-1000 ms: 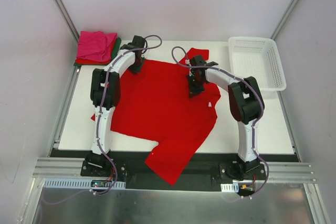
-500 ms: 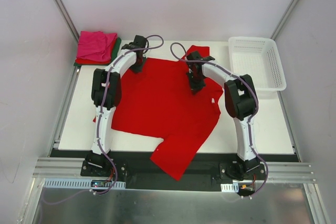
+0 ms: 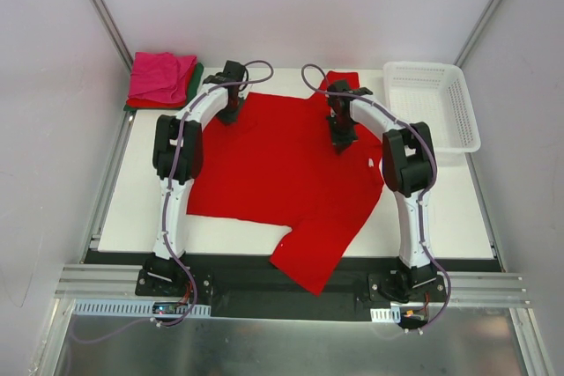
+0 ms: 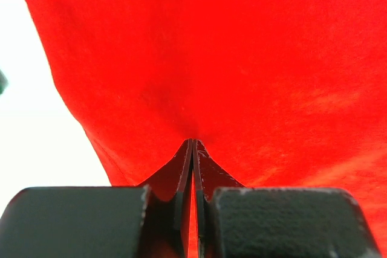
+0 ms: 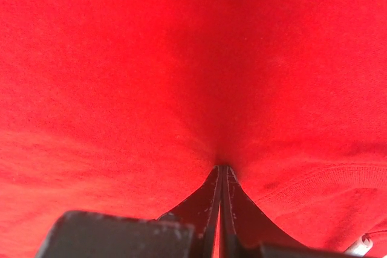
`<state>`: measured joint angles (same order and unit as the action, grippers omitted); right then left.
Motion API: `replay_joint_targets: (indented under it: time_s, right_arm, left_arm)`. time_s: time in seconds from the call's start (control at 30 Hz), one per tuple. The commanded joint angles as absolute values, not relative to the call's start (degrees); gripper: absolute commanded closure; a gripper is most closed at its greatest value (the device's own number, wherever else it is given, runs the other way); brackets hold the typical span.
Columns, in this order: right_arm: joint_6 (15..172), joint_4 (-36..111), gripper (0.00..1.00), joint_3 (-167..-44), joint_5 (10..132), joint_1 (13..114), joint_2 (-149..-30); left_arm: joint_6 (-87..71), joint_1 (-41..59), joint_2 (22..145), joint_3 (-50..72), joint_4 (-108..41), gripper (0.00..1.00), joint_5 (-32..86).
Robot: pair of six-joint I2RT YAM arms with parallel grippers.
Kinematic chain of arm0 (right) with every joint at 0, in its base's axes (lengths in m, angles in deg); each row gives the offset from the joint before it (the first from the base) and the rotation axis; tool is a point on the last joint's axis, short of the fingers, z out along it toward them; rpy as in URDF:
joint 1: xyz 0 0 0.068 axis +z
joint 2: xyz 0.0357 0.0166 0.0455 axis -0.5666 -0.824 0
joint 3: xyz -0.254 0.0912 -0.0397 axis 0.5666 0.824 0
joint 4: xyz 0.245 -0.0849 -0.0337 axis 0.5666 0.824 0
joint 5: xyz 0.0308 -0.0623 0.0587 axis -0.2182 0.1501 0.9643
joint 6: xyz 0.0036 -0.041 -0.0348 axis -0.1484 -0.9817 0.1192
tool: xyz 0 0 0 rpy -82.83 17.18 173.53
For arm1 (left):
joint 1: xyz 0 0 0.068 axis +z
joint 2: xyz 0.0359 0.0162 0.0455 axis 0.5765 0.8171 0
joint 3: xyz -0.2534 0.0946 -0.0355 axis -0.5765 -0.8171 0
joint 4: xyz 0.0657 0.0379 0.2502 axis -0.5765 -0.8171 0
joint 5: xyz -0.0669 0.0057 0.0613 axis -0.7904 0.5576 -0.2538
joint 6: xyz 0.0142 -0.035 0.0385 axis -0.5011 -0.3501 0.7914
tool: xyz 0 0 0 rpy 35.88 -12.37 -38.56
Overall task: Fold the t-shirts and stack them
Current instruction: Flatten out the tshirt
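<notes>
Over the last second the right gripper (image 3: pixel 342 138), fingers clamped on the red t-shirt (image 3: pixel 273 173), has drawn its far edge rightward while the left gripper (image 3: pixel 231 114) keeps the far-left corner pinched, flattening the shirt on the table (image 3: pixel 132 209) for folding.

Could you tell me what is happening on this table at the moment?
Two robot arms hold a large red t-shirt spread on the table. The left arm's fingers are shut on its far left corner, and the right arm's fingers are shut on cloth near the collar. Part of it hangs over the near edge. A folded pink t-shirt lies at the far left and a white basket at the far right.
</notes>
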<state>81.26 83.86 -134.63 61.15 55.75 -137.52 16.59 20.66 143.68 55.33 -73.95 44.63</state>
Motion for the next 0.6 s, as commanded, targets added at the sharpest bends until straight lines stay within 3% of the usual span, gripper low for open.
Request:
replay_joint_targets:
  time_s: [0.0, 0.23, 0.57]
  right_arm:
    - [80.2, 87.7, 0.99, -135.8, 57.0, 55.2, -138.2]
    - [79.8, 83.6, 0.99, -133.1, 59.0, 54.8, -134.5]
    - [80.1, 71.4, 0.99, -118.2, 59.2, 56.5, -113.3]
  left_arm:
    - [15.5, 21.8, 139.8, 53.4, -75.0, 1.00, 45.5]
    - [14.1, 22.1, 136.6, 50.8, -75.0, 1.00, 44.4]
    - [13.2, 22.1, 126.3, 47.5, -74.9, 1.00, 39.0]
